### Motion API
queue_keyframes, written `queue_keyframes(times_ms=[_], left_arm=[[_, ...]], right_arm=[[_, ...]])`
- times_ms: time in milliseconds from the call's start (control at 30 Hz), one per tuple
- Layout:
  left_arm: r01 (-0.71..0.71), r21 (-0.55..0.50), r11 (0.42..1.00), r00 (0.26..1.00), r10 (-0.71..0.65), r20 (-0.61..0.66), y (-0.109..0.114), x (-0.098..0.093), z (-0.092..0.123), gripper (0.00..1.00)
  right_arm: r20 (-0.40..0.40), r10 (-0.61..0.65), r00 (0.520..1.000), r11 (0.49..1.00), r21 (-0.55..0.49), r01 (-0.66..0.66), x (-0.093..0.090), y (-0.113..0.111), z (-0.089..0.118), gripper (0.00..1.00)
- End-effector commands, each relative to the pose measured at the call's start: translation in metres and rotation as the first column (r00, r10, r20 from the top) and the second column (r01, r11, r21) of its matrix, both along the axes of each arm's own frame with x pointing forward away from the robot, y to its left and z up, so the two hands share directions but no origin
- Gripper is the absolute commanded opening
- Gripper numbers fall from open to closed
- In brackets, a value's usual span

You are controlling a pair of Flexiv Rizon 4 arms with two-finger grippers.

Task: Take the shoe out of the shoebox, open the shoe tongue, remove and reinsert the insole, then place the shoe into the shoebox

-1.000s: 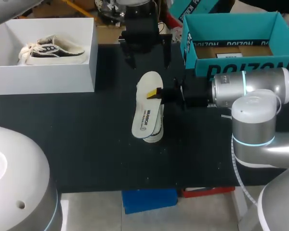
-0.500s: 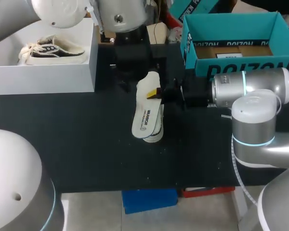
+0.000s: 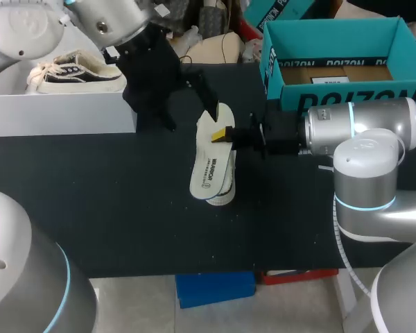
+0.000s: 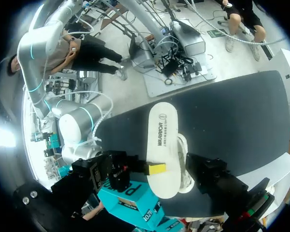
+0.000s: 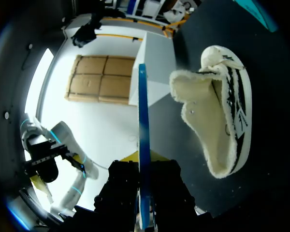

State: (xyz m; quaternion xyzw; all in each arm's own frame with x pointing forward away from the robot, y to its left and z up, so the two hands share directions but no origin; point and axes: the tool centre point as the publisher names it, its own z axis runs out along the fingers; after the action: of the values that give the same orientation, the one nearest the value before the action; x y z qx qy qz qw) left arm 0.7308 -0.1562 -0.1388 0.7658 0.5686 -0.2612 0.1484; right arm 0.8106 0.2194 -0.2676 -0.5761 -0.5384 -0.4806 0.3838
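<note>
My right gripper is shut on the edge of a white insole and holds it flat above the table's middle. Under the insole lies a cream shoe with black stripes, on the black table. In the right wrist view the insole shows edge-on, its underside blue, between my fingers, and the shoe lies ahead and to one side, opening toward me. My left gripper hangs open just behind the insole's far end, touching nothing. From the left wrist the insole and a yellow fingertip on it show.
A white shoebox with a second shoe in it stands at the back left, under my left arm. A teal shoebox stands open at the back right, behind my right arm.
My left arm has swung from straight behind the insole toward the left and turned its open gripper at a slant. The right gripper, insole and shoe have stayed put.
</note>
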Motion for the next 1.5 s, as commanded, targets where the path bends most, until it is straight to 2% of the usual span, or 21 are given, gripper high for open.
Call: queue_keyframes(times_ms=[33, 667, 733, 800, 900, 1000, 1233, 1300, 1500], left_arm=[[0.008, -0.365, 0.931, 0.996, -0.039, -0.077, 0.021, -0.002, -0.012, 1.0], [0.008, -0.365, 0.931, 0.996, -0.039, -0.077, 0.021, -0.002, -0.012, 1.0], [-0.042, -0.435, 0.899, 0.996, 0.001, -0.094, 0.023, 0.0, -0.017, 1.0], [-0.045, -0.535, 0.844, 0.995, -0.011, -0.1, 0.027, 0.0, -0.017, 1.0], [-0.082, -0.604, 0.793, 0.994, 0.022, -0.106, 0.032, 0.004, -0.021, 1.0], [-0.101, -0.652, 0.752, 0.993, 0.033, -0.115, 0.034, 0.007, -0.027, 1.0], [-0.167, -0.77, 0.616, 0.984, 0.055, -0.169, 0.036, 0.008, -0.048, 1.0], [-0.167, -0.783, 0.599, 0.985, 0.067, -0.158, 0.038, 0.008, -0.054, 1.0], [-0.189, -0.863, 0.468, 0.981, 0.044, -0.191, 0.043, 0.006, -0.073, 1.0]], right_arm=[[-0.001, -0.001, 1.0, 1.0, -0.002, 0.001, 0.0, 0.001, 0.0, 0.0], [-0.001, -0.001, 1.0, 1.0, -0.002, 0.001, 0.0, 0.001, 0.0, 0.0], [-0.001, -0.001, 1.0, 1.0, -0.002, 0.001, 0.0, 0.001, 0.0, 0.0], [-0.001, -0.001, 1.0, 1.0, -0.002, 0.001, 0.0, 0.001, 0.0, 0.0], [-0.001, -0.001, 1.0, 1.0, -0.002, 0.001, 0.0, 0.001, 0.0, 0.0], [-0.001, -0.001, 1.0, 1.0, -0.002, 0.001, 0.0, 0.001, 0.0, 0.0], [-0.001, -0.001, 1.0, 1.0, -0.002, 0.001, 0.0, 0.001, 0.0, 0.0], [-0.001, -0.001, 1.0, 1.0, -0.002, 0.001, 0.0, 0.001, 0.0, 0.0], [-0.001, -0.001, 1.0, 1.0, -0.002, 0.001, 0.0, 0.001, 0.0, 0.0]])
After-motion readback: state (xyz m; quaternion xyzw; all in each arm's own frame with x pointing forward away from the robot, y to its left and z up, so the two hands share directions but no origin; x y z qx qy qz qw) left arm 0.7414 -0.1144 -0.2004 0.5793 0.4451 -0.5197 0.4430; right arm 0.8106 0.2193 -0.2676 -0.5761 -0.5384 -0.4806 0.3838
